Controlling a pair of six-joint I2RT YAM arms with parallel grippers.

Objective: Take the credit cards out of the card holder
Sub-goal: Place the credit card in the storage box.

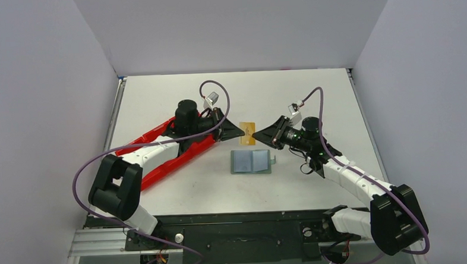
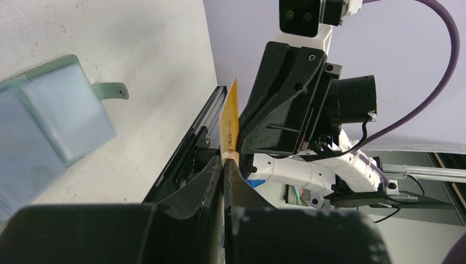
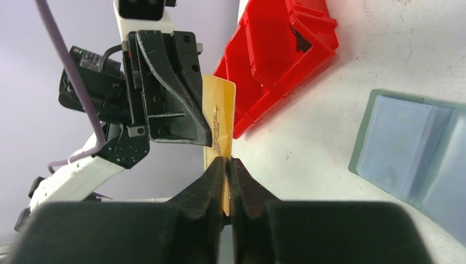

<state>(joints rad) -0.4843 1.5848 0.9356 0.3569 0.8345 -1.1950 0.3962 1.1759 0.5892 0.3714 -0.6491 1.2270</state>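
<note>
Two claws, one card! The left claw (image 2: 226,165) is pinched tight on one edge of the yellow card (image 3: 220,104), fingers squeezed together with only the card's thickness between them. The right claw (image 3: 227,165) is just starting to open, with the opposite edge still between its fingers. They meet nose to nose over the middle of the tabletop (image 1: 312,93), with the card hanging in the air between them, out of the holder (image 1: 251,161) and clear of the surface. The holder lies flat and spread open on the tabletop, just on the near side of the raised card, touched by neither claw, its small tab (image 1: 273,160) poking out to the right. Its clear pockets look pale blue-grey, and I can't tell whether another card sits inside. Off to the left, the red tray (image 1: 179,161) rests under the left arm, well apart from the holder.
</note>
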